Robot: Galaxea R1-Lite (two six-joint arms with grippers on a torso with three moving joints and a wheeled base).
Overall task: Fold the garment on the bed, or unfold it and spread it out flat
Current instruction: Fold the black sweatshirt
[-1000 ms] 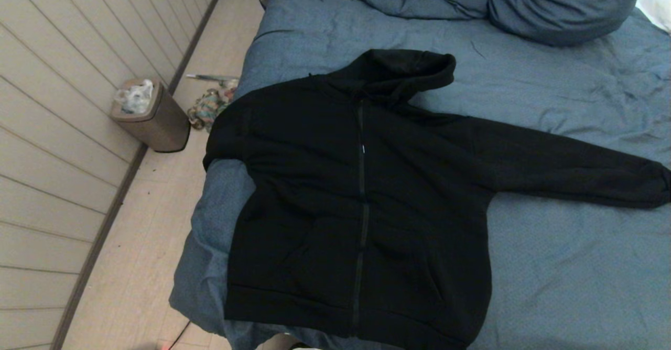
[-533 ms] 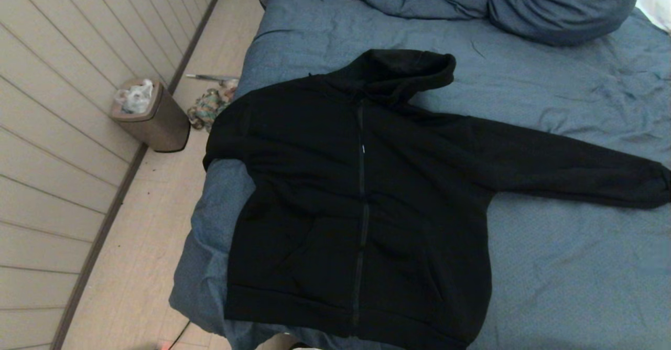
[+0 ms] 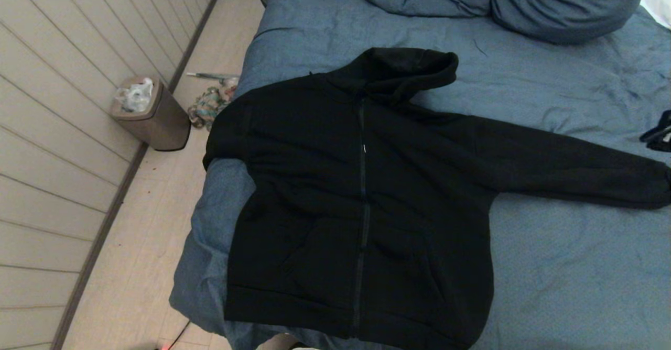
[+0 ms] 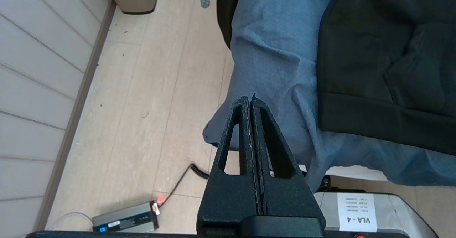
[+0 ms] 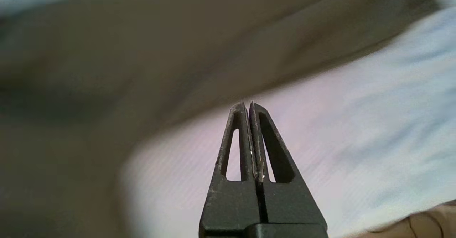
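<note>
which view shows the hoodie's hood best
The head view: the black hoodie lies mostly on the bed, its hood at the far end. The left wrist view catches only its hem corner; the right wrist view is blurred, no hood discernible.

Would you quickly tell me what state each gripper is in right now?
Left gripper: closed, holding nothing, beside the bed's edge.
Right gripper: closed, holding nothing, near the garment's outstretched sleeve.

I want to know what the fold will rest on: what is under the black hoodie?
The garment lies zipper-up on the bed, on its wrinkled blue duvet. Its left shoulder hangs over the bed's edge. Anything under its body is covered.
</note>
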